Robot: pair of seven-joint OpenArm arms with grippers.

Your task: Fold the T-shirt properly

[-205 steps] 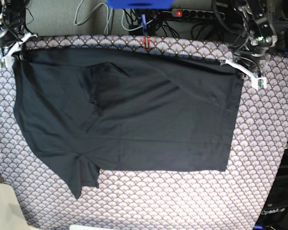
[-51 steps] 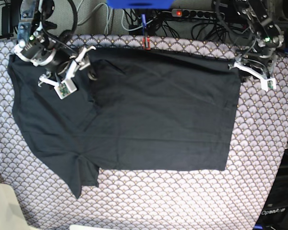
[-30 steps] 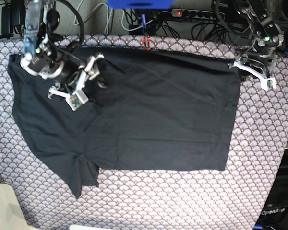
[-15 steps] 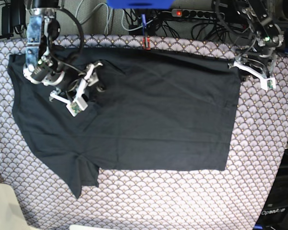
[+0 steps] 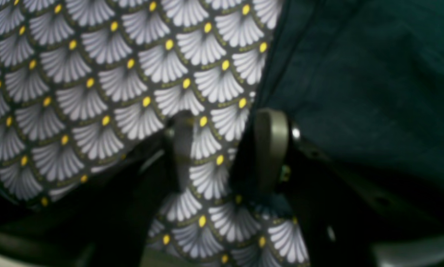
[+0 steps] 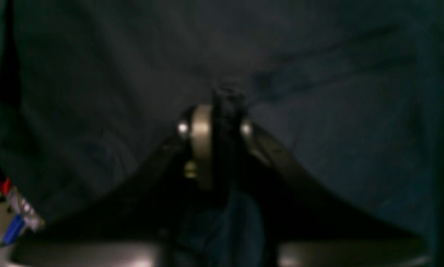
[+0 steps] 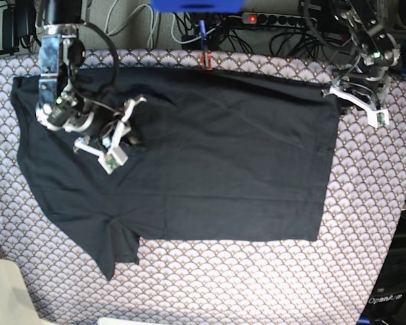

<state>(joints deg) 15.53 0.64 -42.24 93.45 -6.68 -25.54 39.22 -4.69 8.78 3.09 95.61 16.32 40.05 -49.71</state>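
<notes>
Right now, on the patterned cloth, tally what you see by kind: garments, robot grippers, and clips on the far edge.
Garments: 1, the black T-shirt
Robot grippers: 2, right gripper and left gripper
Clips on the scallop-patterned cloth's far edge: 1, the red clip
Total: 4

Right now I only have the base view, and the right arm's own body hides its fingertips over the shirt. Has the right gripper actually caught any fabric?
Observer: Yes. In the right wrist view the right gripper is shut on a small raised ridge of the T-shirt.
Operator: And the left one, at the shirt's corner?
Observer: The left wrist view shows the left gripper open, holding nothing.
Operator: What is it over?
Observer: It straddles the shirt's edge: one finger at the dark fabric, the other over the patterned cloth, which shows between them.
</notes>
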